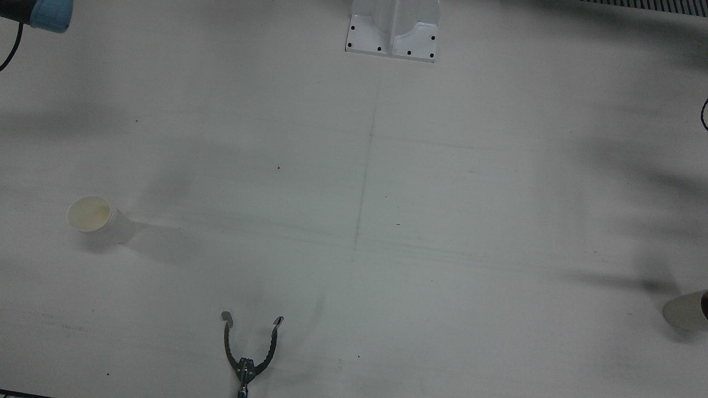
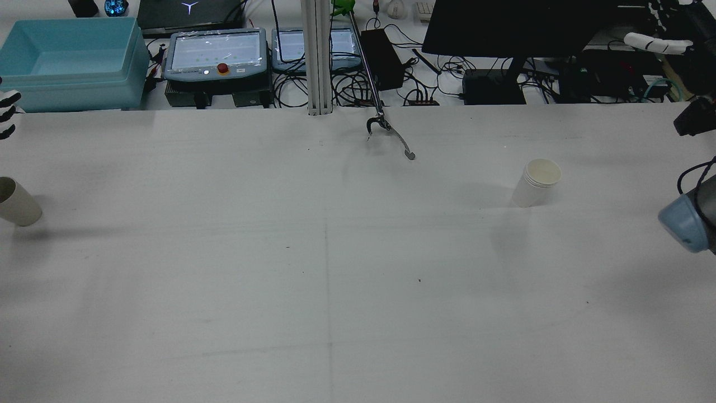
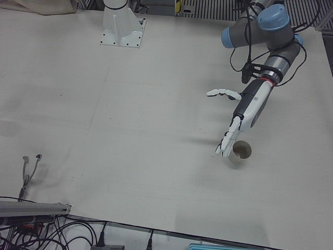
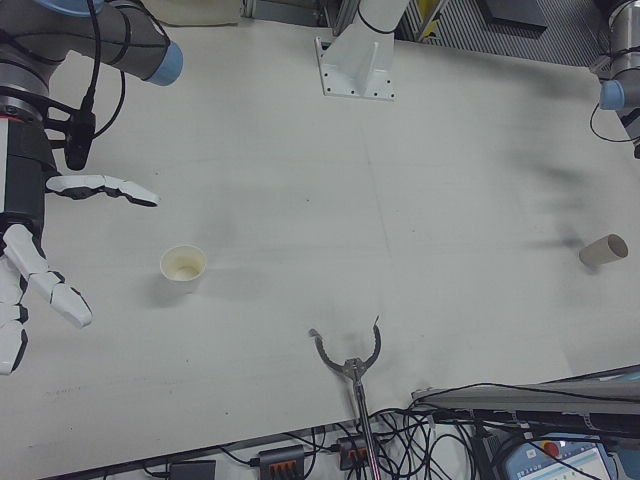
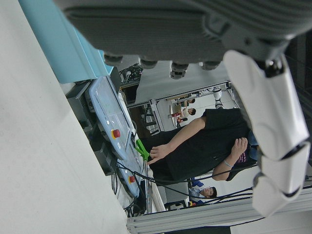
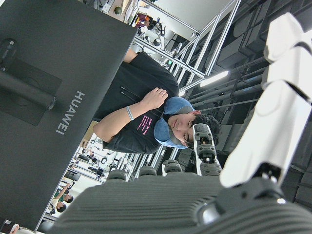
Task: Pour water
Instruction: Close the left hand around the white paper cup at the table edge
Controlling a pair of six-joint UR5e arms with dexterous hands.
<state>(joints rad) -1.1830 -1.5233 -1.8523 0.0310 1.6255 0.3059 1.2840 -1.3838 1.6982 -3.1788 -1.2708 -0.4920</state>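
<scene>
A stack of white paper cups point(image 1: 91, 215) point(image 2: 537, 182) point(image 4: 183, 266) stands upright on the robot's right half of the table. A tan paper cup point(image 3: 241, 152) point(image 1: 686, 312) point(image 2: 17, 201) point(image 4: 603, 249) stands near the table's left edge, its mouth facing up. My left hand point(image 3: 234, 122) hovers open just beside and above the tan cup, fingers spread and pointing nearly level, not touching it. My right hand point(image 4: 40, 250) is open too, fingers splayed, held off to the side of the white cups with a clear gap between them. Both hands hold nothing.
A metal reacher claw point(image 1: 249, 345) point(image 2: 389, 131) lies open at the operators' edge of the table. The white pedestal point(image 1: 394, 30) stands at the robot's side. Beyond the table are a blue bin point(image 2: 67, 61), pendants, cables and a monitor. A person point(image 5: 204, 146) stands there.
</scene>
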